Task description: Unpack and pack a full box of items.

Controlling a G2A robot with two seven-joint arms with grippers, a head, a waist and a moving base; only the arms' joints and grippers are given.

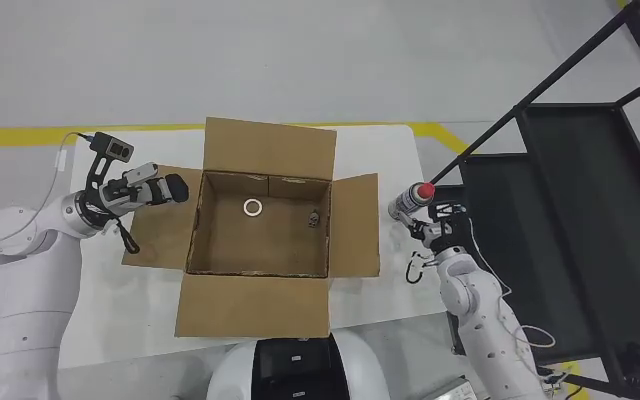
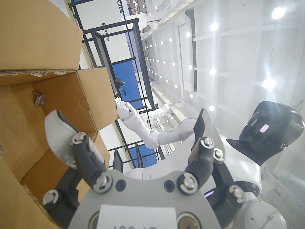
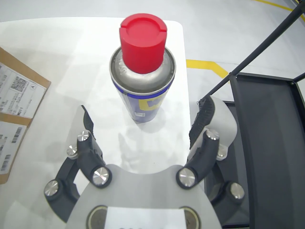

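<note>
Currently right gripper [image 3: 144, 110] is released; jaws stand wide with nothing between the pads, lined up on the spray can [image 3: 143, 89] just ahead of it, no contact; can stands upright on its base on the white table [image 1: 390, 150], red cap [image 3: 142, 46] on top, just beside the right flap of the box [image 1: 260, 135] but clear of it; my read is that the gap off the flap is there to give the fingers a clean side approach to the can body; whether this is a pick or a set-down, cannot tell from one moment. Left gripper [image 2: 128, 120] also released and holding nothing; it hangs over the box's left flap at the left wall, pointed across the opening, probably staged for a reach inside. All four flaps are folded outward, which leaves the opening free from above; on the box floor lie a small ring [image 1: 253, 207] and a small dark metal part [image 1: 314, 216], apart from each other, part near the right wall. Black rack [image 1: 560, 200] sits past the table's right edge, close to the right arm; watch clearance there.
</note>
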